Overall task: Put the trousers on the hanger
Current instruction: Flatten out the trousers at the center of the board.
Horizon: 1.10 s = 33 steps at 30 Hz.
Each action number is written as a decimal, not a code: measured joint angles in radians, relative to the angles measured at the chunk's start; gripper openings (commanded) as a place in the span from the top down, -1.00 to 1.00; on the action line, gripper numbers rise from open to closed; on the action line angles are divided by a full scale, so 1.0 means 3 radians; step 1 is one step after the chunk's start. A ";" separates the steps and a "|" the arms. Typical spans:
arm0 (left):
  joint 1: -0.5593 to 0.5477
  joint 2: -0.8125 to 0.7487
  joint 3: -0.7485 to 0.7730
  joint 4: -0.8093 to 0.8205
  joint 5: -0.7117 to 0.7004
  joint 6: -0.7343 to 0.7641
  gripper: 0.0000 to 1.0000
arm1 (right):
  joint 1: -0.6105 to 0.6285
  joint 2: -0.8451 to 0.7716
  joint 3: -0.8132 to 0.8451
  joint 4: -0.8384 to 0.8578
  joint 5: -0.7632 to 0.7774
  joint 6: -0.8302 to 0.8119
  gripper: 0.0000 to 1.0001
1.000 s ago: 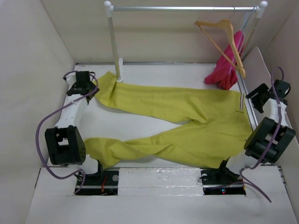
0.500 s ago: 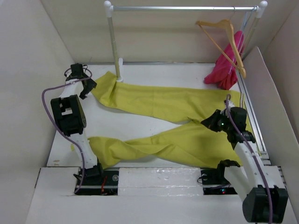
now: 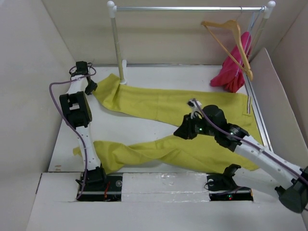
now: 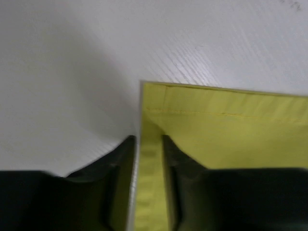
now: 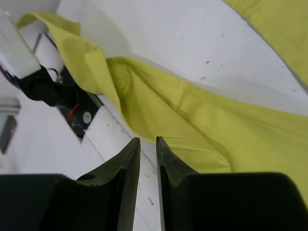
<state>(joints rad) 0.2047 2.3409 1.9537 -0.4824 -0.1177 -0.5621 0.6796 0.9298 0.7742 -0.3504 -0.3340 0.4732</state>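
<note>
The yellow-green trousers (image 3: 192, 108) lie flat on the white table, waist at the right and both legs running left. My left gripper (image 3: 90, 88) is at the hem of the far leg, by the left wall. In the left wrist view its fingers (image 4: 148, 139) are closing on the hem edge of the trousers (image 4: 231, 125). My right gripper (image 3: 184, 132) hovers over the fork of the legs. In the right wrist view it (image 5: 147, 139) stands a narrow gap open with nothing in it, above the near leg (image 5: 202, 125). The tan wooden hanger (image 3: 234, 41) hangs on the rail at the back right.
The white-and-silver rail (image 3: 187, 8) spans the back, with its left post (image 3: 117, 45) standing by the far leg's hem. A magenta-pink garment (image 3: 233, 70) hangs under the hanger. Walls close in on the left and the right (image 3: 276, 91).
My left gripper has moved to the far leg's hem and is closing on it. My right arm has swung from the right edge to the middle, over the trousers.
</note>
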 measured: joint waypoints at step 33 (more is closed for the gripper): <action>0.0771 -0.2740 -0.1976 0.0203 0.0088 -0.0313 0.00 | 0.1268 0.4346 0.3936 0.0102 -0.1189 -0.0971 -0.65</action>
<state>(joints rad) 0.4358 1.5188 1.3609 -0.4213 -0.0914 -0.6559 1.0599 2.2337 1.9549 -0.3199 -0.6907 0.1818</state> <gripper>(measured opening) 0.502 0.822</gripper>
